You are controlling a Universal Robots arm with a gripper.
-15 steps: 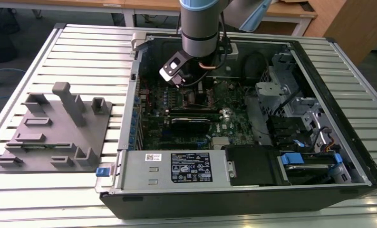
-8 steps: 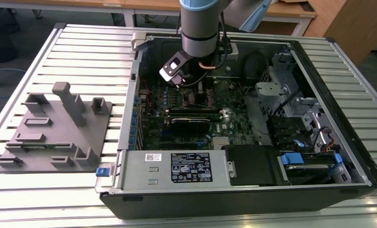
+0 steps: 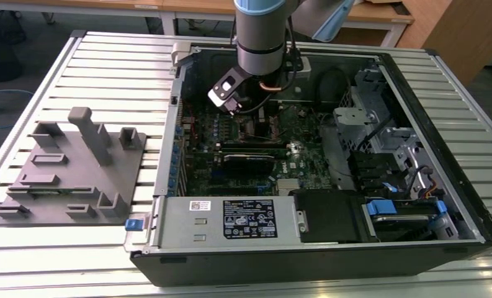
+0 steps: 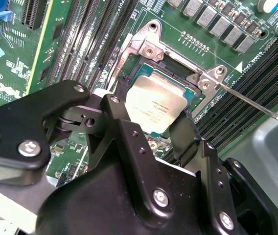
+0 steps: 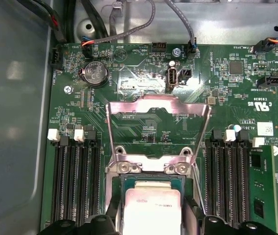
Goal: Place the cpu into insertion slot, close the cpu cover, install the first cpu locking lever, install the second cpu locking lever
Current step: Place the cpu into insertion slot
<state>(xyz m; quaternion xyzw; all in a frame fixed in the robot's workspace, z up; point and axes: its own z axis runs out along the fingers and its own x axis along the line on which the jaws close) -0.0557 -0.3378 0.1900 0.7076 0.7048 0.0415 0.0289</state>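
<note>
Squarely between 2 fingers (image 4: 182,131), the cpu (image 4: 154,105) sits over the insertion slot (image 4: 175,62).

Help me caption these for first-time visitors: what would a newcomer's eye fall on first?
First, the open computer case on the slatted table, with the robot arm reaching down into it in the exterior view. In the second wrist view, the black gripper grips the silver cpu over the insertion slot; in the first wrist view, the cpu cover stands raised open.
</note>
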